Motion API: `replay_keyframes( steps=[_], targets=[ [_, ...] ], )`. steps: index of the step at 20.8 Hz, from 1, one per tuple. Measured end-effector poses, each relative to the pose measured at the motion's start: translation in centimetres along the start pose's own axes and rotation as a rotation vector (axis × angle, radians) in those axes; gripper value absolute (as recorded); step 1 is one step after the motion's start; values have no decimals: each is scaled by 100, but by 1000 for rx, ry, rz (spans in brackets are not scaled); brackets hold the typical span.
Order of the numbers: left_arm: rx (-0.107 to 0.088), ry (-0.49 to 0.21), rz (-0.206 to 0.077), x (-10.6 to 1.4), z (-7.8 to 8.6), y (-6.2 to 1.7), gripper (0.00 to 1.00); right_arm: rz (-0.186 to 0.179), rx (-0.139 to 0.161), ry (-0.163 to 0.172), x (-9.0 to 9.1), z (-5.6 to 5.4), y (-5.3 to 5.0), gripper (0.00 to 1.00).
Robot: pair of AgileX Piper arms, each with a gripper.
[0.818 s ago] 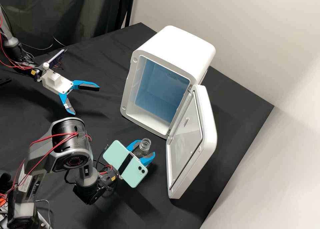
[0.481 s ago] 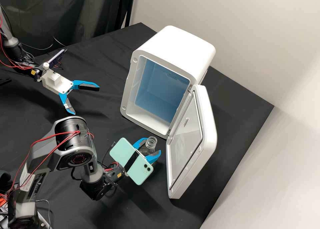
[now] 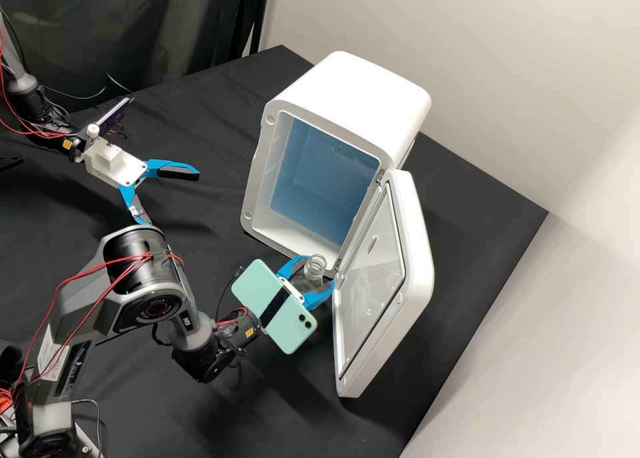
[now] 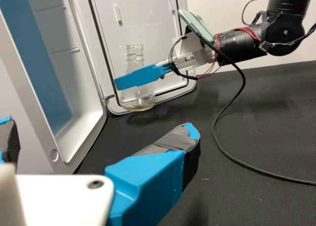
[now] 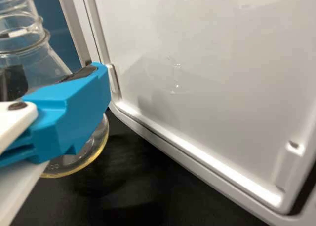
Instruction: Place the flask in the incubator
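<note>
A clear glass flask with a little yellowish liquid at its bottom is held upright in my right gripper, which is shut on its body. It hangs just above the bench, in front of the lower rim of the white incubator, close to the hinge of the open door. The incubator's blue inside is empty. In the left wrist view the flask shows in front of the door. In the right wrist view a blue finger presses on the flask. My left gripper stands open over the bench, left of the incubator.
The open door stands out to the right of the flask and bounds that side. The right arm's dark joint and a mint-green phone on its wrist sit in front of the flask. A black cable lies on the bench.
The right arm has carried the flask up and to the right, from the bench in front of the door to the incubator's lower rim. The left arm has hardly moved.
</note>
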Motion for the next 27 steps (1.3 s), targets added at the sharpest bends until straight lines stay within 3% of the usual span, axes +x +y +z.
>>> replay_keyframes(
  steps=[4,7,12,19,23,27],
  targets=[
    [0,1,0,-1,-3,0,100,8,21,43,103,-123,-11,0],
    [-1,3,-2,-1,-8,-6,100,9,11,85,164,-242,-14,0],
    [-3,3,-5,1,-10,-16,100,7,13,125,248,-366,-57,0],
    [-3,3,-5,1,-10,-16,100,-7,2,133,343,-440,-69,0],
    [-10,3,-5,1,-10,-16,100,3,12,130,424,-439,-92,0],
    [-10,3,-5,1,-10,-16,100,6,31,106,524,-406,-113,0]
  ],
)
